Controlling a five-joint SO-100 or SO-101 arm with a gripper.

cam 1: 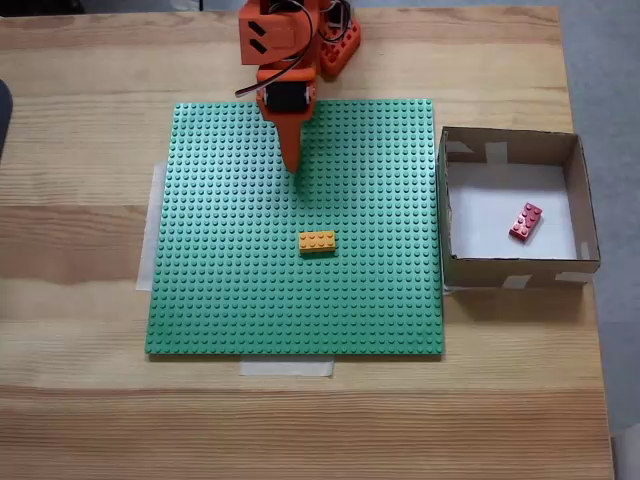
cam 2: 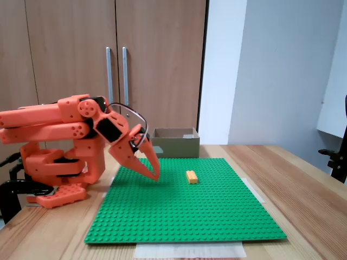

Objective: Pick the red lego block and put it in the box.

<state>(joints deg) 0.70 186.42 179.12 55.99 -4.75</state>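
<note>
Nearest the camera in the top-down fixed view, at the bottom edge: a strip of pale tape [cam 1: 286, 368] under the lower rim of the green studded baseplate [cam 1: 230, 290]. Farther up, just below frame centre: an orange-yellow brick [cam 1: 317, 241], long axis left to right, not the task's piece. Off to the right at about the same height, past the plate's right edge: the cardboard box [cam 1: 446, 215], and on its white floor, toward the lower right corner, the red lego block [cam 1: 526, 222], long axis slanted from lower left to upper right, touching no wall. Higher still, upper centre of the frame: the gripper [cam 1: 295, 165], tip pointing down-frame over the plate's upper part, well apart from both bricks. From the low side-on fixed view: jaws drawn together to a single point [cam 2: 153, 174], nothing between them, tip hanging just above the studs or on them, which of the two unclear. From that tip, block to the right and slightly down-frame, already inside the walls. By this layout, task apparently done; no further grasp called for, only a retreat to rest.
</note>
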